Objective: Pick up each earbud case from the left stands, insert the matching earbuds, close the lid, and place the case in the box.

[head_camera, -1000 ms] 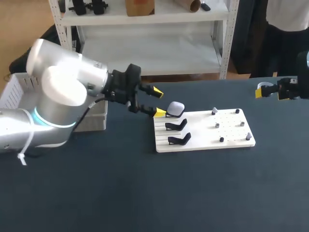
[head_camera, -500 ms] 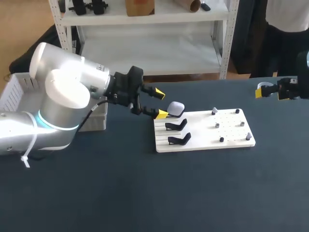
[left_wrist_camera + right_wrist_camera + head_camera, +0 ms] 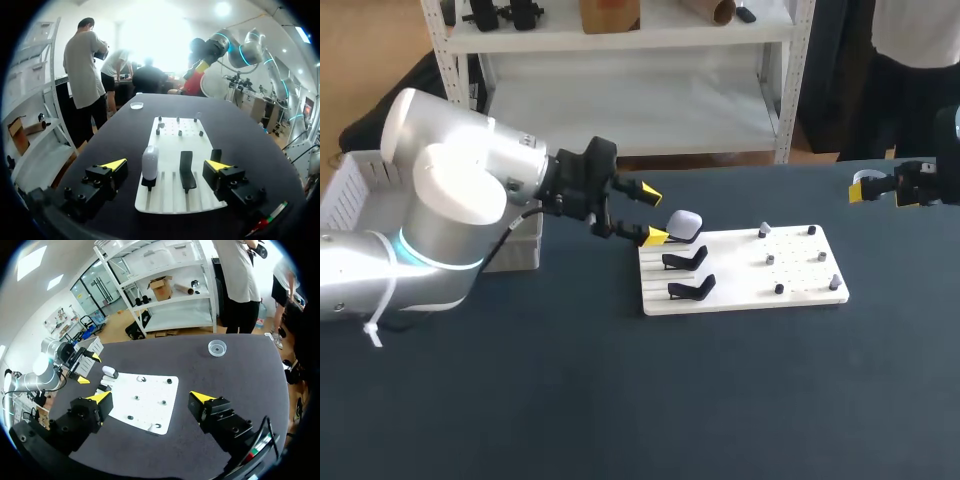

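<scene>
earbud case (image 3: 684, 224) not gripped yet: left gripper (image 3: 651, 213) edged closer, fingers apart, now stalled just short; grasp pending.

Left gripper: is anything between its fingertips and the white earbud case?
Nothing. In the left wrist view the open left gripper faces the earbud case with only bare board between.

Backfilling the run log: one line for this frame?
left claw: open, case ahead, ungripped | case: on far stand | other stands: empty | right claw: open, away from board
</scene>
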